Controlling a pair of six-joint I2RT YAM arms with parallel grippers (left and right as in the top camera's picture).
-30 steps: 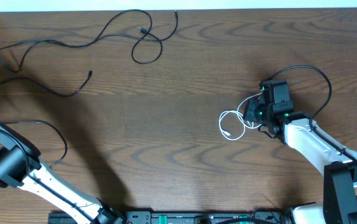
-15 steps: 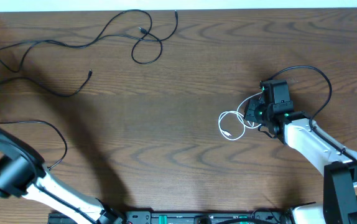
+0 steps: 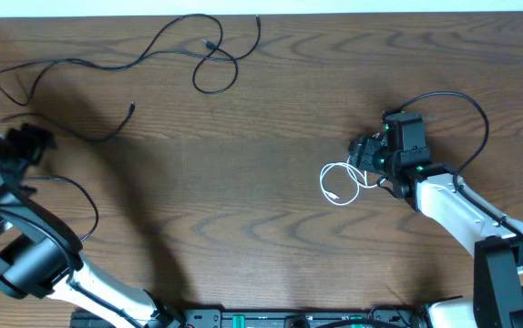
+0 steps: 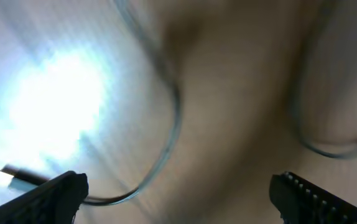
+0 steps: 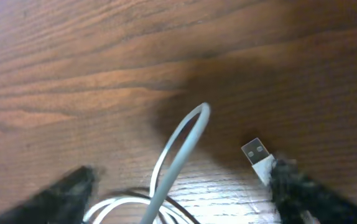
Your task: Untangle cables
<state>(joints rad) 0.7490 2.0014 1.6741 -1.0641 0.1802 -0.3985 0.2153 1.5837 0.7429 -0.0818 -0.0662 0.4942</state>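
Wood table (image 3: pixel 271 182), untangling's looking about halfway.
White cable (image 3: pixel 339 182) is lying loose under my right gripper (image 5: pixel 188 186), fingers spread, well apart from the looping black cables (image 3: pixel 212 91); my left gripper (image 4: pixel 181 193) is hovering near those, jaws wide too.

Both arms wear white shells (image 3: pixel 453 205) over their long links, joined by black cylindrical joints (image 3: pixel 25 264). Behind the fingers of the right gripper (image 3: pixel 362 157) sits a boxy black wrist block (image 3: pixel 409 137) with small green lights (image 3: pixel 420 168), and a thick black cord (image 3: pixel 444 96) arcs out from behind it. The left gripper (image 3: pixel 35 141) is black too, with a thinner black cord (image 3: pixel 95 211) looping behind its fingers. Up close, the left fingers (image 4: pixel 318 196) are black, their inner edges seemingly ribbed through the blur. The right fingers (image 5: pixel 66 193) show only as dark smears.
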